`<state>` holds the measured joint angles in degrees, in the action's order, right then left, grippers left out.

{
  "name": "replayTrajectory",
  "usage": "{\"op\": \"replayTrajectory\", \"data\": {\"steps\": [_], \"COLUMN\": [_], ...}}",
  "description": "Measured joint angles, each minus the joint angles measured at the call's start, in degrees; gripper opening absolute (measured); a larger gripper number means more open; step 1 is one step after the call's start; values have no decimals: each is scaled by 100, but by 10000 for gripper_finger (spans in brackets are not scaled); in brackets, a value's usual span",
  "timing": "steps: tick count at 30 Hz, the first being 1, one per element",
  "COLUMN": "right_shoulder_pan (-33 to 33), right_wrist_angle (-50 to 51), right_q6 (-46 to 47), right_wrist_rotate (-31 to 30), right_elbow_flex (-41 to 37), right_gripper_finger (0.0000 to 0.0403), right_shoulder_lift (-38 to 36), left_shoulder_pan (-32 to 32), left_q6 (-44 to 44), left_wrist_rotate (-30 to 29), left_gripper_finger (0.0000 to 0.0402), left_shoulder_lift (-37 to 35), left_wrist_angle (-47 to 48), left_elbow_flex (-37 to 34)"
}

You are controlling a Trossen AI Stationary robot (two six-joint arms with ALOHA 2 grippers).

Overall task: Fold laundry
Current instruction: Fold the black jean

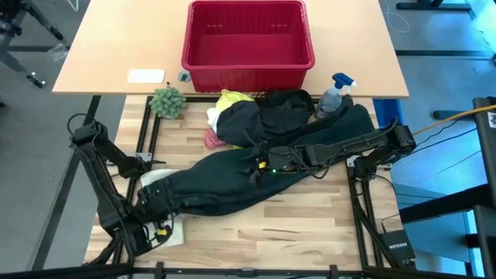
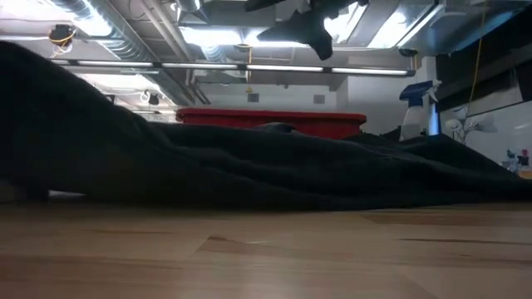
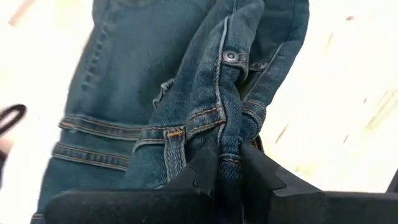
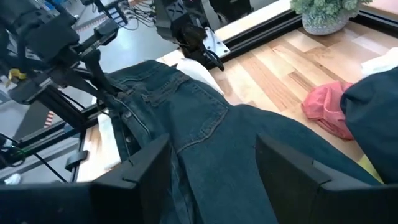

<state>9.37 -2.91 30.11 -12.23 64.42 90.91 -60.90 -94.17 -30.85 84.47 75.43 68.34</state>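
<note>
The dark blue denim trousers (image 1: 232, 174) lie stretched from the table's near left to its far right, the waist end held up off the wood. My left gripper (image 1: 151, 203) is at their waist end, shut on the cloth (image 3: 229, 163). My right gripper (image 1: 262, 166) is open over the middle of the trousers (image 4: 211, 180), above the legs. A yellow T-shirt (image 1: 232, 99), a white cloth (image 1: 213, 118) and a pink cloth (image 1: 212, 139) lie bunched by another dark garment (image 1: 279, 108) at the far edge. In the low view the trousers (image 2: 249, 166) fill the middle. My left gripper pinches a bunched fold of the trousers' waistband (image 3: 231, 146) between its two fingers, beside a belt loop (image 3: 176, 146) and below a metal button (image 3: 231, 56). Several layers are gathered in the hold. The rest of the trousers lies on the table. My right gripper: whether its fingers touch the denim cannot be told.
A red plastic basket (image 1: 246, 43) stands on the far table with a small flat white item (image 1: 146, 75) left of it. A small potted plant (image 1: 167, 101) and a spray bottle (image 1: 335, 93) stand at the far edge. White cloth (image 1: 169, 231) lies under the waist end. Bare wood (image 1: 294, 225) lies near right.
</note>
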Motion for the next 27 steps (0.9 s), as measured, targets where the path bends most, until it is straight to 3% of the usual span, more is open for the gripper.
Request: {"op": "replayTrajectory", "data": {"steps": [13,22,27], "right_shoulder_pan": [-2,-114,-445], "right_wrist_angle": [151,2980,3257], "right_q6": [73,931,1059], "right_wrist_rotate": [4,-334,96], "right_elbow_flex": [4,4,-180], "right_gripper_finger": [223,219,190], "right_shoulder_lift": [-6,23,29], "left_shoulder_pan": [4,-134,-165], "left_q6": [357,841,1692], "left_wrist_rotate": [-285,-287,-123], "left_gripper_finger": [33,33,32], "left_shoulder_lift": [-9,-7,-7], "left_wrist_angle": [937,909,265], "left_elbow_flex": [1091,1706,1963]}}
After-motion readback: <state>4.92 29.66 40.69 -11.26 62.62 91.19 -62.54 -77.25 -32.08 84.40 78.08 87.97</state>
